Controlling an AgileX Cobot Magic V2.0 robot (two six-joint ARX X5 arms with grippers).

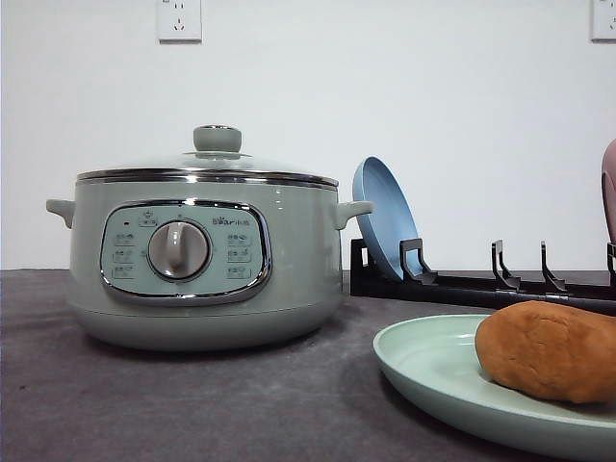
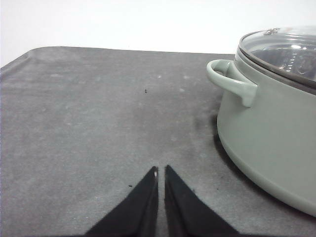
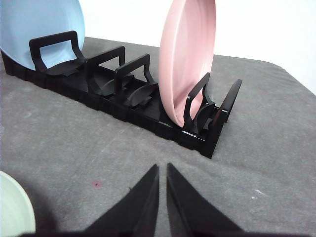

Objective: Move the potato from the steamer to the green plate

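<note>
Front view: the steamer (image 1: 202,245) stands on the grey table (image 1: 144,404) with its glass lid (image 1: 214,159) seated. To the right of the steamer and nearer the camera, the potato (image 1: 549,348) rests on the green plate (image 1: 433,371), touching the plate's floor. Behind the plate, a black rack (image 1: 481,284) holds a blue plate (image 1: 385,217) upright just beside the steamer's right handle. Judged from this layout, the transfer is complete and what remains is to keep both arms parked clear.

Left wrist view: the left gripper (image 2: 161,170) hovers over bare table beside the steamer's side handle (image 2: 229,81), fingertips pressed together with only a hairline gap, pinching nothing. It sits apart from the steamer wall; any retreat should run away from the steamer so the handle is not clipped.

Right wrist view: the right gripper (image 3: 162,168) has its tips likewise pressed together and empty, facing the rack, where a pink plate (image 3: 190,64) stands upright. An edge of the green plate (image 3: 15,207) lies nearer the gripper than the rack. A withdrawal is best kept high and straight back, avoiding the plate rim and the rack
</note>
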